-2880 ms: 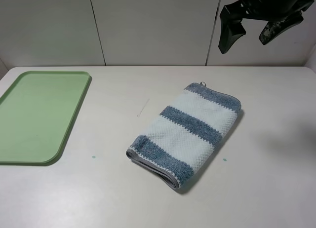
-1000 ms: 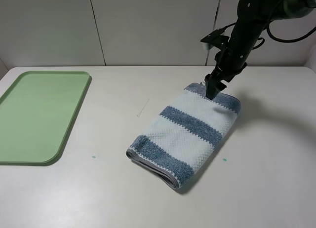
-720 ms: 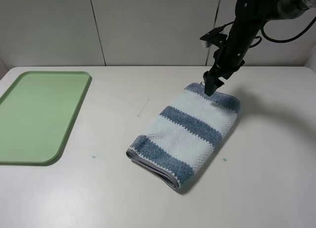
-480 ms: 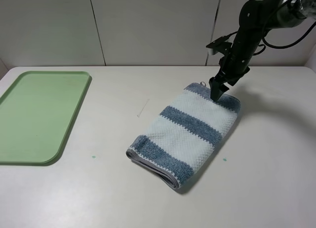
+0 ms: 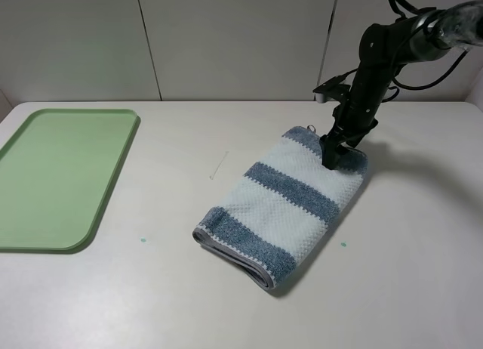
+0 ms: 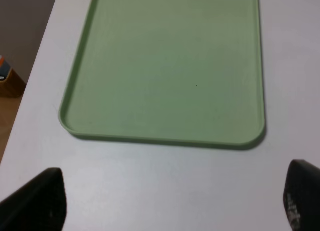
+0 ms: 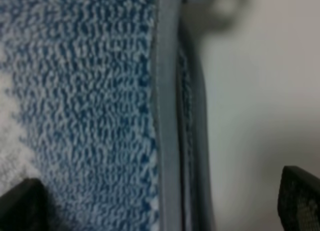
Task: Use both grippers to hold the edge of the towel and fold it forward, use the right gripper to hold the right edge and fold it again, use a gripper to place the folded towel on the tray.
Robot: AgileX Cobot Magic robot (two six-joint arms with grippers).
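Note:
The towel, striped slate-blue and white, lies folded into a long strip right of the table's middle. My right gripper points down onto its far end, open. In the right wrist view its fingertips straddle the grey hem edge of the towel, the blue terry on one side and bare table on the other. The light-green tray lies on the far left with nothing on it. My left gripper hovers open above the table beside the tray; the exterior view does not show it.
The white table ends at grey wall panels behind. The left wrist view shows the table's side edge close by the tray. Two small green specks and a faint line mark are on the surface.
The right arm came down from above the scene onto the towel's far end, then shifted slightly right and lower over the last second. The towel and tray have not moved.

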